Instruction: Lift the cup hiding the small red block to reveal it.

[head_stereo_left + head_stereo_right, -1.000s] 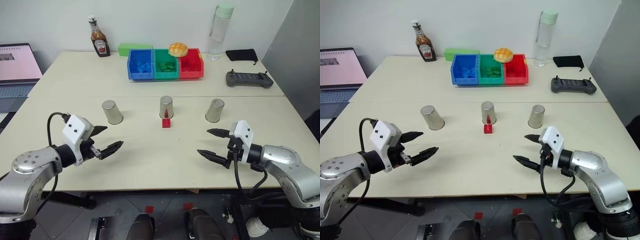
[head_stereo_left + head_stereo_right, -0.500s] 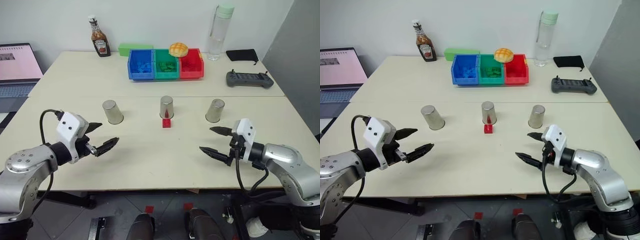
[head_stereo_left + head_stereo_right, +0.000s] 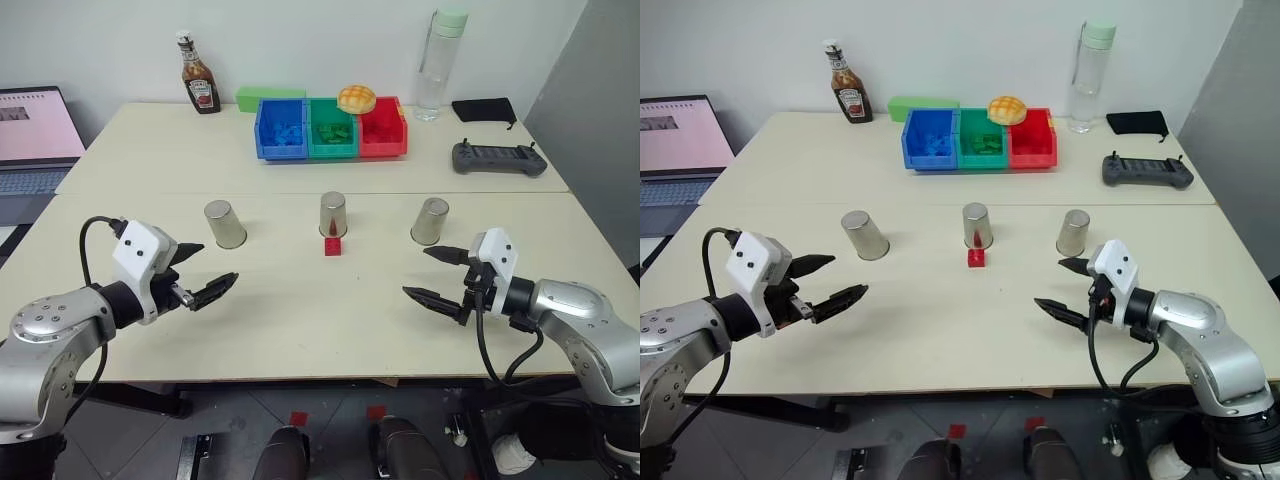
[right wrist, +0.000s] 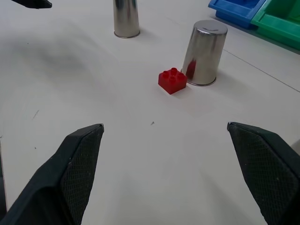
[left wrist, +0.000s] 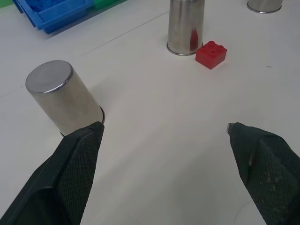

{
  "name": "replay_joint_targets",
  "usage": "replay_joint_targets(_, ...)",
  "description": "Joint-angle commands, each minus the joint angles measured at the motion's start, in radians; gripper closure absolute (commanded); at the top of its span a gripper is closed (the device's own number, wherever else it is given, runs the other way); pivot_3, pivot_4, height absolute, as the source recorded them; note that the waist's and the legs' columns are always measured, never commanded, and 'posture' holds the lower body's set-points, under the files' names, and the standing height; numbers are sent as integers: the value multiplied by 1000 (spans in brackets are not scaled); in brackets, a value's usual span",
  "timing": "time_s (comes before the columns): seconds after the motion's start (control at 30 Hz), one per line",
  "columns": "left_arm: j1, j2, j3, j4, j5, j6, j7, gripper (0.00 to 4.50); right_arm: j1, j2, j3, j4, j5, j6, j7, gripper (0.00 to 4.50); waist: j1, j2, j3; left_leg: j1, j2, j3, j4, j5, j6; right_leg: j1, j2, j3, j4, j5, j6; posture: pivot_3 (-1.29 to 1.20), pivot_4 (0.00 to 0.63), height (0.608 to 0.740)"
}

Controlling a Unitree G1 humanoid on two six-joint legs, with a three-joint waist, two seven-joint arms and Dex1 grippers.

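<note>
3 small shiny silver metal tapered cups stand upside down in a row across the pale beige worktop (image 3: 300,330): the left cup (image 3: 224,223), the middle cup (image 3: 333,214) and the right cup (image 3: 430,221). The small red studded plastic block (image 3: 332,246) lies in the open, just in front of the middle cup and almost touching it; its red reflection shows on that cup's wall. No cup covers the block at this moment.

The left gripper (image 3: 198,275) hovers above the worktop, near the left cup and on its near side. Its 2 black fingers (image 5: 70,173) are spread wide and grasp nothing. The right gripper (image 3: 440,277) hovers near the right cup, on its near side. Its fingers (image 4: 77,164) are likewise spread wide and empty.

Handling judgement for a cup:
1. The cup appears to be thin-walled metal, so it is probably light and rigid, and it will not deform under a firm pinch.
2. The polished wall is likely slippery, and the taper narrows toward the closed top, so a loose grip may slide upward and off.
3. Take hold across the wall at mid-height or lower, where the body is wider, with 1 finger on each side.
4. Lift straight up; a tilted lift may drag the rim and push the light block aside.

Behind the cups stand blue (image 3: 281,128), green (image 3: 331,129) and red (image 3: 383,128) storage bins.
</note>
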Motion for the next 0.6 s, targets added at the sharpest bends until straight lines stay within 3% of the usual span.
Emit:
replay_joint_targets(0.03, -19, 8, 12, -8, -6, 0, 2, 0, -4, -7, -52, -51, 30, -3, -4, 3, 0, 0, 0, 0, 0, 0, 0, 0, 0, 0, 0, 0, 0, 0, 0, 0, 150, 740)
replay_joint_targets(0.6, -24, 5, -2, 1, 10, -12, 3, 0, -27, 6, -40, -58, 46, 55, -33, 3, 0, 0, 0, 0, 0, 0, 0, 0, 0, 0, 0, 0, 0, 0, 0, 0, 150, 740)
